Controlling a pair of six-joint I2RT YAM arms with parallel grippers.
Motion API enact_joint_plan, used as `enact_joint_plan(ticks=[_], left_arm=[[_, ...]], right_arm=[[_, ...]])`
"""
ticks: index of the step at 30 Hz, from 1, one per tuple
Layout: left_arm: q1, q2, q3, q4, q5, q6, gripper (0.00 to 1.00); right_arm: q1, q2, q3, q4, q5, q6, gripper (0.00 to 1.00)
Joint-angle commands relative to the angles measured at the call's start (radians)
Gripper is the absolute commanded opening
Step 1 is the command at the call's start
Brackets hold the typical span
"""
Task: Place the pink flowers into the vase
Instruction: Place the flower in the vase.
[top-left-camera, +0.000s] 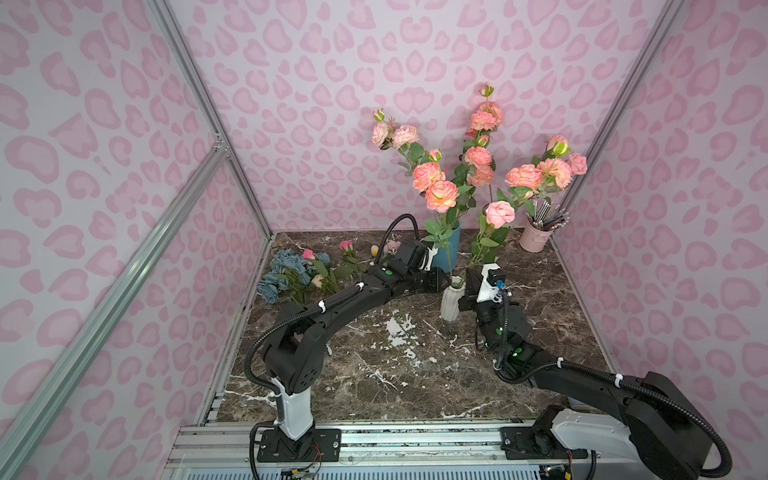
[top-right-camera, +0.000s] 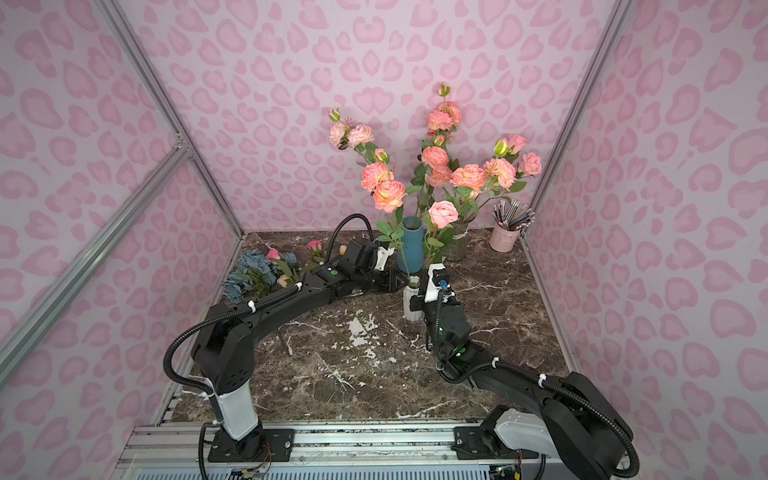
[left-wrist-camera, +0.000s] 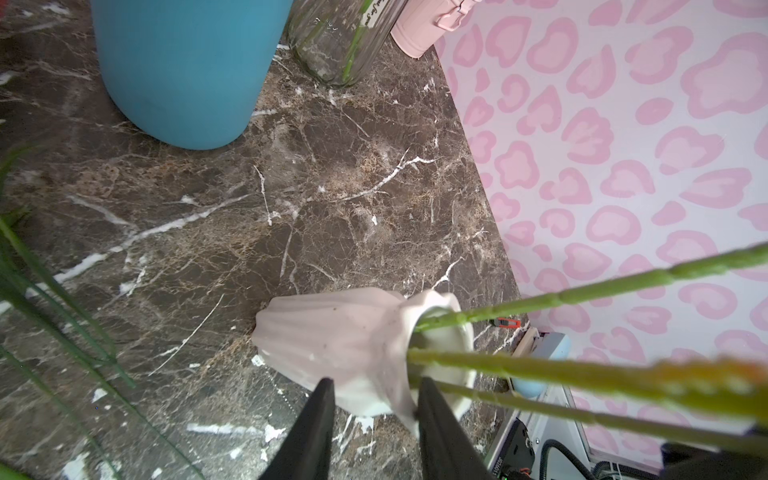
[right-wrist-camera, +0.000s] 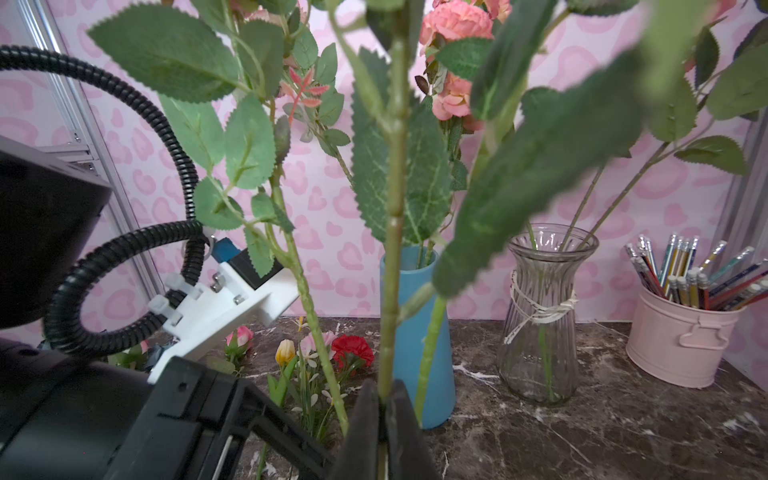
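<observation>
Three pink flower stems (left-wrist-camera: 582, 291) already in white vase (left-wrist-camera: 353, 340). Right gripper (right-wrist-camera: 384, 395) pinched on one, left gripper (left-wrist-camera: 376, 386) clamps vase neck. Small pink roses (top-left-camera: 308, 254) at mid-left still unplaced.

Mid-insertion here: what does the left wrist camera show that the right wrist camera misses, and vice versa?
Left wrist only: the white vase, green stems already in its mouth, the left end effector gripping its neck. Right wrist only: the right end effector shut on a leafy stem, a red carnation, pencils. Both: blue vase, glass vase, pink bucket, marble table.
</observation>
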Motion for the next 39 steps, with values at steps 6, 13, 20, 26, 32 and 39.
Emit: enact_joint_plan(ticks=[6, 13, 20, 26, 32, 39], left_arm=[[0.000, -0.005, -0.004, -0.023, -0.026, 0.005, 0.37], [0.000, -0.006, -0.003, -0.022, -0.028, 0.002, 0.37], [-0.001, -0.007, -0.004, -0.022, -0.029, 0.001, 0.37], [-0.001, -0.008, 0.000, -0.022, -0.029, 0.001, 0.37], [-0.002, -0.008, 0.004, -0.022, -0.027, -0.001, 0.37], [-0.003, -0.005, 0.012, -0.023, -0.025, 0.001, 0.37]], right_arm=[[-0.001, 0.007, -0.017, 0.011, 0.015, 0.025, 0.00], [-0.005, 0.009, -0.026, 0.002, 0.011, 0.049, 0.00], [-0.008, -0.018, -0.030, -0.031, 0.006, 0.077, 0.06], [-0.009, -0.044, -0.031, -0.065, 0.006, 0.083, 0.17], [-0.013, -0.072, -0.028, -0.111, -0.008, 0.097, 0.29], [-0.019, -0.117, -0.032, -0.199, -0.024, 0.138, 0.38]])
